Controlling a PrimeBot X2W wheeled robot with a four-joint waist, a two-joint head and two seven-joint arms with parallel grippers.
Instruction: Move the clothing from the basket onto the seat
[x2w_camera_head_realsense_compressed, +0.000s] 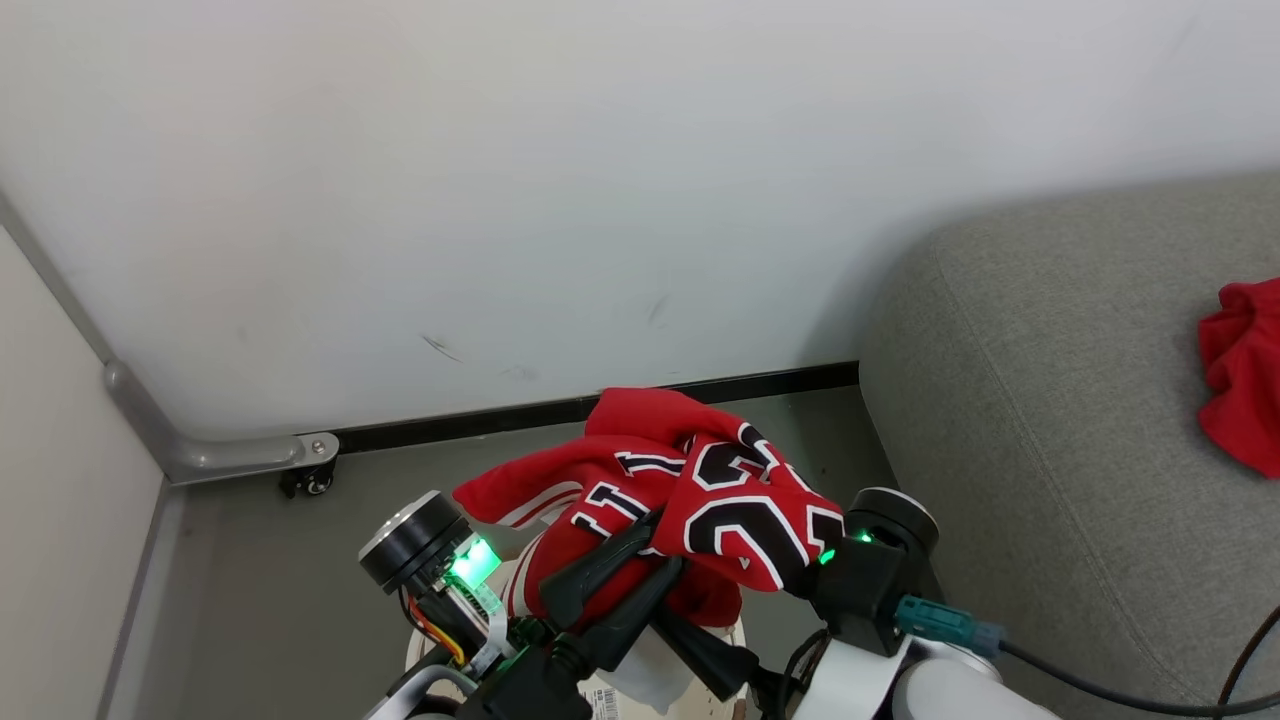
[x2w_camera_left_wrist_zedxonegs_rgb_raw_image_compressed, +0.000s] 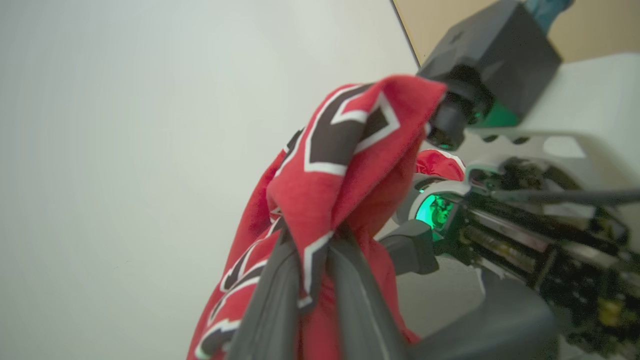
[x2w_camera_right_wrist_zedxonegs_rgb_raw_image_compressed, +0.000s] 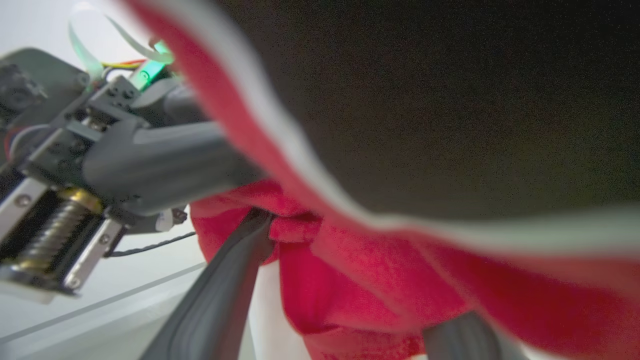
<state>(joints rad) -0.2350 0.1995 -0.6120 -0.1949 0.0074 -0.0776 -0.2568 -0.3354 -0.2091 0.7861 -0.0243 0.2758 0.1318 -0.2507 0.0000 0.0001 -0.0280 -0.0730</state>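
- Head view, nearest: one cream basket (x2w_camera_head_realsense_compressed: 738, 632) sits low under the tools, with one white cloth (x2w_camera_head_realsense_compressed: 650, 675) hanging over it.
- Above it are two tools. The left tool (x2w_camera_head_realsense_compressed: 662, 545) has both fingers pressed together, pinching one red lettered garment (x2w_camera_head_realsense_compressed: 700, 480) held up over the basket.
- The right tool (x2w_camera_right_wrist_zedxonegs_rgb_raw_image_compressed: 360, 270) stands spread wide, with that garment's folds draped across its fingers.
- Farther off is one grey seat (x2w_camera_head_realsense_compressed: 1050, 420). A second red garment (x2w_camera_head_realsense_compressed: 1240, 370) lies on it, well in from its rounded corner.
- Behind is one white wall (x2w_camera_head_realsense_compressed: 600, 200).
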